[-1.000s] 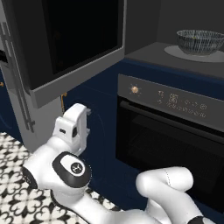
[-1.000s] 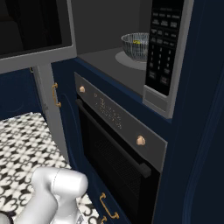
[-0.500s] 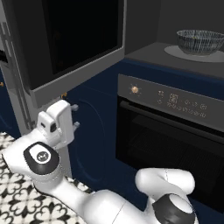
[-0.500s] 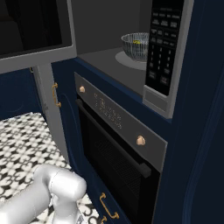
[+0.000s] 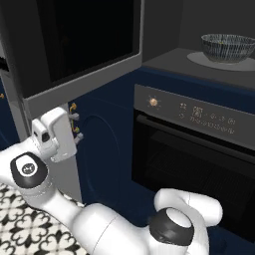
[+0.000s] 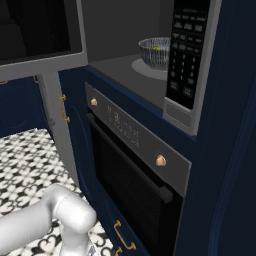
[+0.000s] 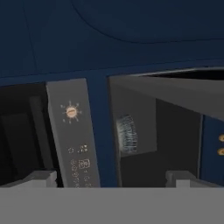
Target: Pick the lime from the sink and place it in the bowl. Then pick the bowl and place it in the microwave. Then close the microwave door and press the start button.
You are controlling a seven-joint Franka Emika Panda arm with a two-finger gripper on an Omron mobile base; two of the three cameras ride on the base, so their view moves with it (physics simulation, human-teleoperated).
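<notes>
The striped bowl [image 5: 226, 47] stands on the turntable plate inside the open microwave [image 5: 172, 59]. A yellow-green lime [image 6: 158, 48] lies in the bowl [image 6: 154, 52]. The microwave door [image 5: 84, 45] hangs wide open at the left. My gripper [image 5: 75, 126] is open and empty, just below the door's lower edge and pointing right at the blue cabinet front. The hand view is rolled and shows the bowl [image 7: 127, 134] far off in the cavity, with my gripper [image 7: 111, 178] spread wide at the bottom. The sink is out of view.
A black oven [image 5: 199, 159] with brass knobs [image 6: 160, 160] and a handle bar sits under the microwave. The keypad panel [image 6: 186, 55] is right of the cavity. Blue cabinets [image 5: 107, 149] stand left of the oven, over a patterned tile floor [image 6: 25, 160].
My hand has swung left and come in close under the open door's lower edge. The elbow has followed it left. The bowl and lime have not moved, but the door has swung a little wider open.
</notes>
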